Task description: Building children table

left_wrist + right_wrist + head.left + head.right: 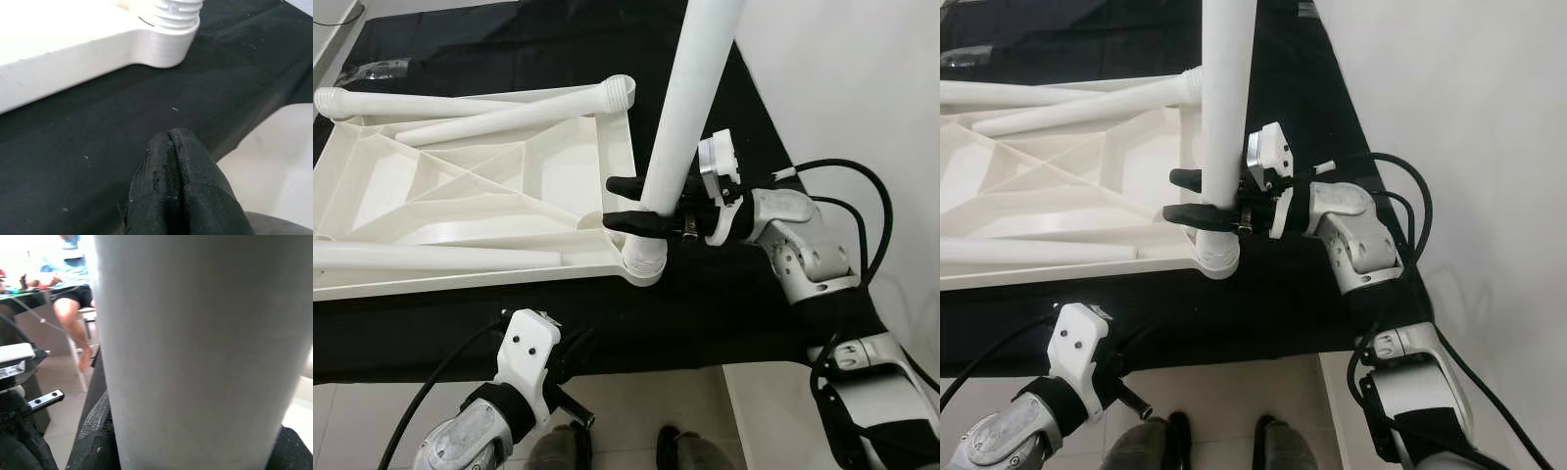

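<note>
White plastic tabletop (460, 191) lying upside down on a black cloth (734, 284) spread over a table, ribbed underside facing up. Three loose white legs resting on it: one (431, 103) along the far edge, one (509, 119) angled just beside that, one (431, 258) along the near edge. A fourth white leg (690, 98) standing upright in the threaded corner socket (646, 262) at the tabletop's near right corner, rising out of the top of the head views. Right gripper (631, 204) reaching in from the right, jaws pinching this upright leg low down, just above the socket, one black finger on each side. In the right wrist view, the leg (195, 352) close up, with a seated person's bare legs (73, 318) in the background. Left gripper (173, 186) hovering low over the cloth near its front edge, jaws pressed together on nothing, pointing toward the socket corner (166, 29). Pale tiled floor (636, 392) in front of the cloth.
</note>
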{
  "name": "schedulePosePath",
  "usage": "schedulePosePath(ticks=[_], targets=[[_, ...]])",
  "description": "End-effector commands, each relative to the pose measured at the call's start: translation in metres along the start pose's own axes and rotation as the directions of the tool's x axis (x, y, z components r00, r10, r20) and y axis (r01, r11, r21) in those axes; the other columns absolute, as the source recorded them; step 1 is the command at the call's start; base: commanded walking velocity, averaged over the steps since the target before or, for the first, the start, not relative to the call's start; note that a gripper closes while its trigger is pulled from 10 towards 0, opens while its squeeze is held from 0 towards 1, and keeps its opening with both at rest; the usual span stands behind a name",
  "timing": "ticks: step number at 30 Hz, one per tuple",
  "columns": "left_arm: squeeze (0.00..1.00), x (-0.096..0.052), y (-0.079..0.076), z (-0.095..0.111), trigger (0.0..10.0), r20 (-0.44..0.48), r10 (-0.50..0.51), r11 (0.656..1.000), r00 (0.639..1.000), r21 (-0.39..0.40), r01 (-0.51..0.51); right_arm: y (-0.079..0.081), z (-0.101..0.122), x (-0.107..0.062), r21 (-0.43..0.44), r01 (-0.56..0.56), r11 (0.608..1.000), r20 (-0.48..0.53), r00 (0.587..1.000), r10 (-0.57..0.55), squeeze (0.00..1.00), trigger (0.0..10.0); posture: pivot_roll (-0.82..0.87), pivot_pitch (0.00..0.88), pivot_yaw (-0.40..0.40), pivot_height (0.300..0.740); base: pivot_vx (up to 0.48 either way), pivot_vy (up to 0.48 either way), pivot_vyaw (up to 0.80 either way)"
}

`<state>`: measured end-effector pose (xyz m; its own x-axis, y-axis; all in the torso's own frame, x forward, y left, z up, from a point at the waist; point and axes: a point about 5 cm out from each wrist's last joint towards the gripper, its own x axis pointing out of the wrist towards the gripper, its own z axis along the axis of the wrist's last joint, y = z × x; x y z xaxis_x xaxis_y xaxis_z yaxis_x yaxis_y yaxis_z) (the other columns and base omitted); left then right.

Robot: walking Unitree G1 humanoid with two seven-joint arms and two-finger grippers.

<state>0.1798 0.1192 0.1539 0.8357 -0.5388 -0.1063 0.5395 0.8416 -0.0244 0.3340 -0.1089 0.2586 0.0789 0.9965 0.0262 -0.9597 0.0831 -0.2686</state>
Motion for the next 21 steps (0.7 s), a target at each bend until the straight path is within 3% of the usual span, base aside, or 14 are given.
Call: schedulePosePath(ticks=[1,7,10,13,18,21], targets=[[0.0,-0.005,-0.003,-0.003,10.0,-0.032,-0.027,1.0,0.999,-0.008,0.026,0.007,-0.024,0.003,0.063,-0.056,0.996,-0.09,0.994,0.062,0.0,10.0,0.12,0.357,0.005,0.74,0.0,0.0,0.0],[0.0,-0.012,-0.004,-0.002,10.0,-0.041,-0.032,0.999,0.999,-0.016,0.031,0.013,-0.022,0.01,-0.001,-0.21,0.978,-0.154,0.966,0.207,0.0,10.0,0.14,0.376,0.004,0.74,0.0,0.0,0.0],[0.0,-0.014,-0.004,-0.002,10.0,-0.045,-0.03,0.999,0.999,-0.016,0.029,0.016,-0.014,0.017,-0.055,-0.315,0.948,-0.184,0.936,0.3,0.0,10.0,0.15,0.379,0.001,0.74,0.0,0.0,0.0],[0.0,-0.014,-0.004,-0.001,10.0,-0.046,-0.029,0.999,0.999,-0.016,0.028,0.016,-0.011,0.019,-0.064,-0.341,0.938,-0.192,0.927,0.323,0.0,10.0,0.15,0.379,0.001,0.74,0.0,0.0,0.0],[0.0,-0.014,-0.003,-0.002,10.0,-0.049,-0.028,0.999,0.998,-0.018,0.028,0.018,-0.004,0.025,-0.087,-0.462,0.883,-0.276,0.863,0.424,0.0,10.0,0.14,0.38,-0.004,0.74,0.0,0.0,0.0],[0.0,-0.014,-0.003,-0.002,10.0,-0.048,-0.029,0.999,0.998,-0.02,0.028,0.017,-0.001,0.026,-0.096,-0.478,0.873,-0.296,0.851,0.434,0.0,10.0,0.14,0.38,-0.004,0.74,0.0,0.0,0.0]])
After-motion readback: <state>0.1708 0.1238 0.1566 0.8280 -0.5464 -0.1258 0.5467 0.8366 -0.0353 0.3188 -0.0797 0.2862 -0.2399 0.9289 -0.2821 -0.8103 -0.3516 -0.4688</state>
